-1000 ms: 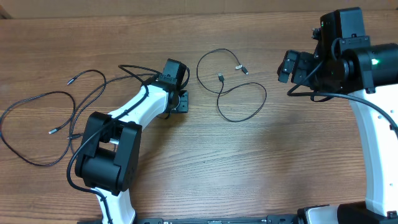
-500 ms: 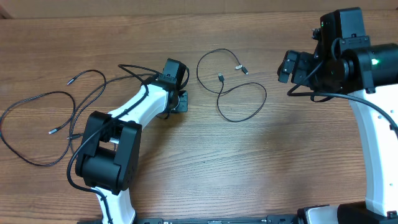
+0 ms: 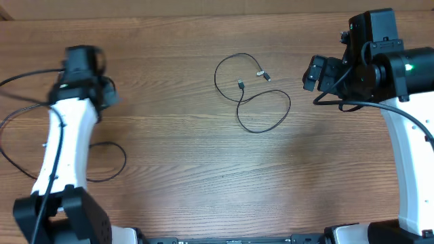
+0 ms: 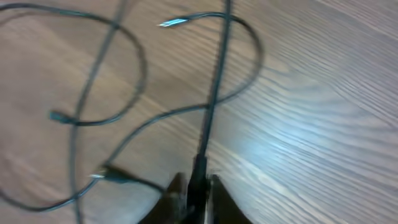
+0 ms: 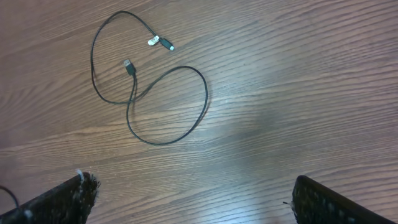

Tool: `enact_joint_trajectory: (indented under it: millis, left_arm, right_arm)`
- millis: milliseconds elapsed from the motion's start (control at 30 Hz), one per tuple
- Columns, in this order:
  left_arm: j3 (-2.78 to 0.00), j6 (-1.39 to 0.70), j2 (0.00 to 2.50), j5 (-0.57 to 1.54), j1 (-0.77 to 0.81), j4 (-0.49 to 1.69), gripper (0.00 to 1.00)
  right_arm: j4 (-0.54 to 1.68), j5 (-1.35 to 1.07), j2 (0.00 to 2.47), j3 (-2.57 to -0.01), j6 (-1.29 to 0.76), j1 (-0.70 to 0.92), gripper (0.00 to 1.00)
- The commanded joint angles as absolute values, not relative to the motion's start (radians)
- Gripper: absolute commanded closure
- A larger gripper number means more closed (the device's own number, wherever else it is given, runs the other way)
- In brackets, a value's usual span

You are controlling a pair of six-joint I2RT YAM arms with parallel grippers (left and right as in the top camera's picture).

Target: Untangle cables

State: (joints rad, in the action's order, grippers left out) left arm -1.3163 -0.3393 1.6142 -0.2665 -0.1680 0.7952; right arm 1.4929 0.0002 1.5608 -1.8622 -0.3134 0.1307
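One thin black cable [image 3: 252,100] lies looped alone at the table's middle, both plugs near its top; it also shows in the right wrist view [image 5: 149,93]. Other black cables [image 3: 20,115] trail at the far left, partly under my left arm. In the blurred left wrist view my left gripper [image 4: 194,190] is shut on a black cable [image 4: 214,93] that runs up from the jaws over more loops with a silver tip [image 4: 171,22]. In the overhead view the left gripper [image 3: 102,95] is at the far left. My right gripper [image 3: 313,73] is open and empty, held above the table right of the middle cable.
The wooden table [image 3: 217,183] stretches wide in front. The right arm's own thick wire [image 3: 400,112] hangs by its body at the right edge.
My left arm has swung from the table's middle far to the left, dragging the left cables with it. The middle cable and the right arm have not moved.
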Motion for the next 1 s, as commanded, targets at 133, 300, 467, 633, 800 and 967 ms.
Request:
enact_joint_trajectory:
  millis: [133, 300, 467, 633, 800, 967]
  left_arm:
    - [-1.328, -0.344, 1.621, 0.010, -0.176, 0.793, 0.18]
    - [-1.328, -0.275, 1.651, 0.137, -0.031, 0.736, 0.15]
    - [-1.328, -0.241, 1.715, 0.273, 0.130, 0.635, 0.00]
    - [-1.328, -0.385, 1.846, 0.393, 0.316, 0.428, 0.00]
    - [-1.328, -0.514, 1.967, 0.450, 0.414, 0.327, 0.00]
    - [-1.328, -0.588, 2.076, 0.457, 0.490, 0.268, 0.00]
  right_arm:
    - [1.488, -0.001, 1.561, -1.864, -0.307, 0.128, 0.01]
    - [1.486, -0.001, 1.561, -1.864, -0.307, 0.128, 0.01]
    - [1.487, -0.001, 1.561, -1.864, -0.307, 0.128, 0.01]
    - [1.486, -0.001, 1.561, -1.864, -0.307, 0.128, 0.01]
    - [1.486, -0.001, 1.561, -1.864, -0.307, 0.128, 0.01]
    - [1.487, -0.001, 1.561, -1.864, -0.307, 0.128, 0.01]
